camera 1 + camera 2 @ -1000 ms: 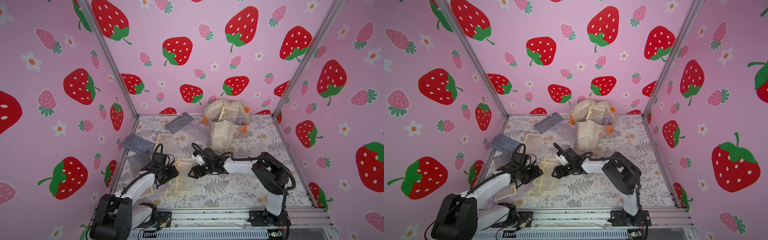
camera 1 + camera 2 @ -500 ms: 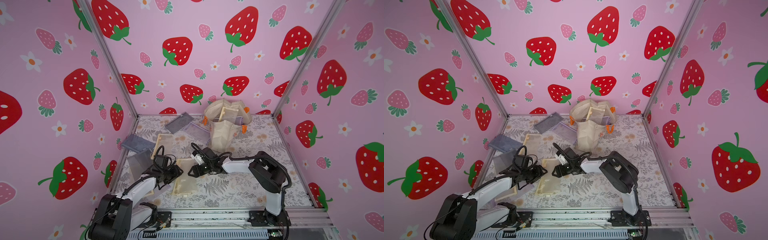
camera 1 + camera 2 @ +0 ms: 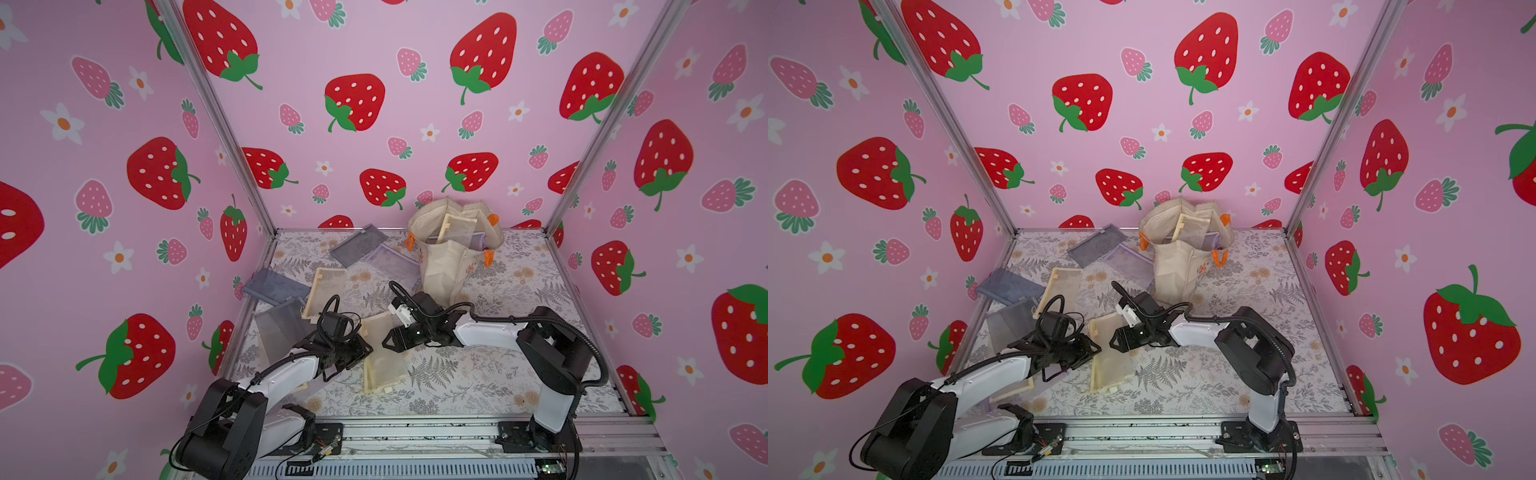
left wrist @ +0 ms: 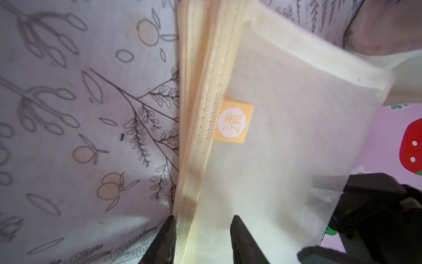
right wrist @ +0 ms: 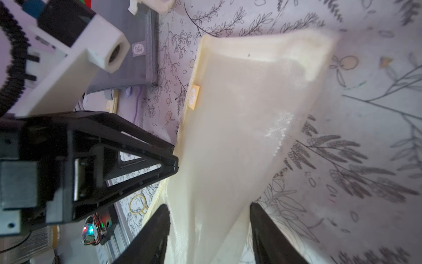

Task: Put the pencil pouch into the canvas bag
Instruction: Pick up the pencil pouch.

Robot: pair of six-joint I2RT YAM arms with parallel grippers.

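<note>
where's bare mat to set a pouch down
Bare floral mat lies between the canvas bag and the right wall, and along the front edge right of the cream pouch. Crowded: the left side, with grey pouches; mid-table, where the left arm and right arm meet.

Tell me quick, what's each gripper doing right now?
Left gripper: jaws straddle the edge of the cream pouch; grip cannot be told.
Right gripper: jaws apart around the same pouch; grip cannot be told.
</note>
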